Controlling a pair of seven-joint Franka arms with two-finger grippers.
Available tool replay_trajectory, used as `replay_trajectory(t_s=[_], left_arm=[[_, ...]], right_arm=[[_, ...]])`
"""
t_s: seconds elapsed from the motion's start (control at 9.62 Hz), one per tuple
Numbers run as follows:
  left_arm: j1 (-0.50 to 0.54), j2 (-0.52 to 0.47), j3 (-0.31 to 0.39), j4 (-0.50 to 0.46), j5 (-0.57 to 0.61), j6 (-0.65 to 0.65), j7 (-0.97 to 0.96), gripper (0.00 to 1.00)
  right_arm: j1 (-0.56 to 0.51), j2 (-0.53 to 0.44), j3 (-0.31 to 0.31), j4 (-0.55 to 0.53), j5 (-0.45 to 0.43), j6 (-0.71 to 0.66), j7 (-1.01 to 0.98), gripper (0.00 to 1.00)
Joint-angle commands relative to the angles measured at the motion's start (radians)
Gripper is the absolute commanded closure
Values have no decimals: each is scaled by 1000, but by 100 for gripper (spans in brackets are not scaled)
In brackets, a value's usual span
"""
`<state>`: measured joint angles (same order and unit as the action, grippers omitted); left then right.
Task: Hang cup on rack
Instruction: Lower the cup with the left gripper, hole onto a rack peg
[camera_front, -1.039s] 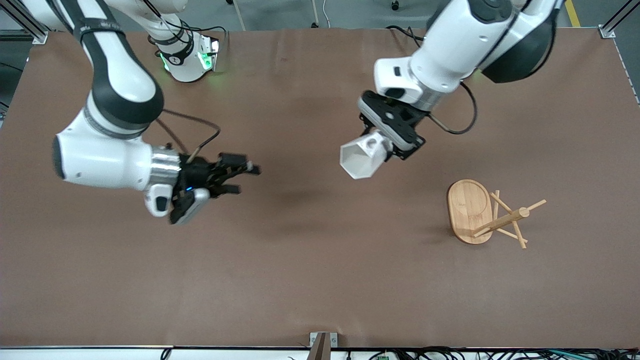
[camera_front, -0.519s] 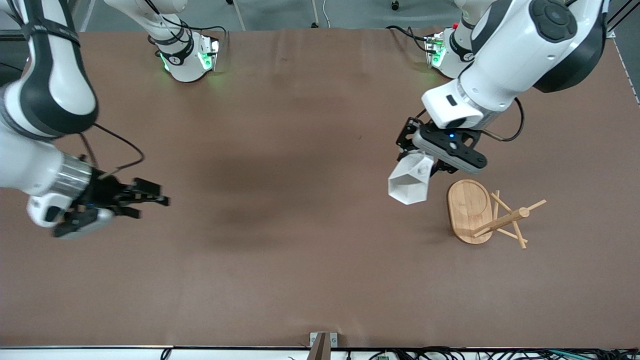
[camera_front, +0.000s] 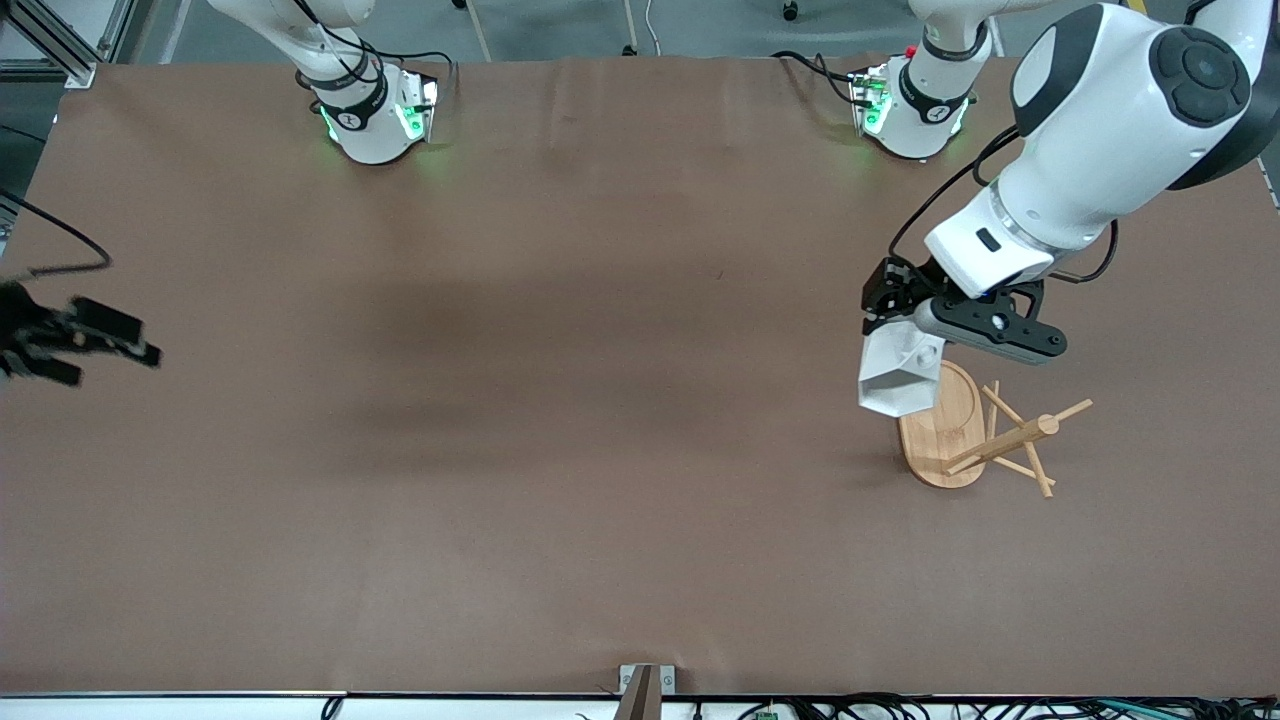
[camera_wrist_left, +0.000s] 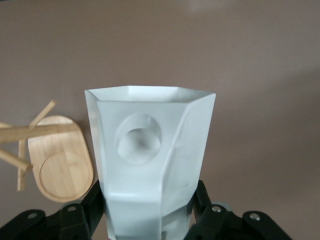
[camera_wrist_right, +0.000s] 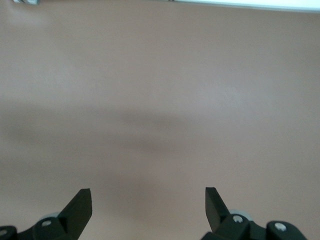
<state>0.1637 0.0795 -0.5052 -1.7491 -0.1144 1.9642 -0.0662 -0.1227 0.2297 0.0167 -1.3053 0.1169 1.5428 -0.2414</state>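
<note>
My left gripper (camera_front: 900, 335) is shut on the white faceted cup (camera_front: 897, 372) and holds it in the air over the edge of the rack's oval base (camera_front: 945, 435). The cup's flat side with its round dimple faces the left wrist camera (camera_wrist_left: 139, 139). The bamboo rack (camera_front: 1005, 440) stands at the left arm's end of the table, its post and thin pegs beside the cup. In the left wrist view the rack's base (camera_wrist_left: 62, 160) shows beside the cup (camera_wrist_left: 150, 160). My right gripper (camera_front: 95, 343) is open and empty at the right arm's end of the table.
The brown table (camera_front: 560, 450) stretches between the two arms. The arm bases (camera_front: 375, 110) stand at the edge of the table farthest from the front camera. The right wrist view shows bare table (camera_wrist_right: 160, 100) between its fingers.
My left gripper has carried the cup from the table's middle to the rack's base. My right arm has drawn back toward its own end of the table, open.
</note>
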Motion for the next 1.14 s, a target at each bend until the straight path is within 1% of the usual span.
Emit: replay_trajectory(t_s=[0.0, 0.1, 0.21, 0.31, 0.42, 0.73, 0.94, 1.04], left_arm=[[-9, -82, 28, -157, -16, 10, 0, 100], [-36, -84, 49, -196, -37, 21, 5, 100], [-62, -93, 80, -245, -41, 66, 15, 100], [-64, -98, 86, -298, -41, 118, 54, 100], [-64, -96, 105, -343, -42, 151, 104, 100], [-64, -93, 137, -420, -80, 220, 227, 100], [-64, -80, 164, -420, -85, 223, 305, 100], [-64, -67, 178, -417, -94, 231, 334, 100]], right_arm=[[40, -108, -17, -33, -121, -71, 88, 0], [49, -175, -20, -116, -125, -63, 94, 0], [81, -246, -50, -212, -125, -26, 99, 0], [92, -284, -75, -288, -125, 21, 99, 0], [84, -282, -77, -295, -125, 35, 97, 0], [66, -257, -77, -247, -114, 31, 88, 0], [75, -233, -75, -207, -126, 34, 96, 0], [71, -228, -75, -207, -125, 34, 97, 0]])
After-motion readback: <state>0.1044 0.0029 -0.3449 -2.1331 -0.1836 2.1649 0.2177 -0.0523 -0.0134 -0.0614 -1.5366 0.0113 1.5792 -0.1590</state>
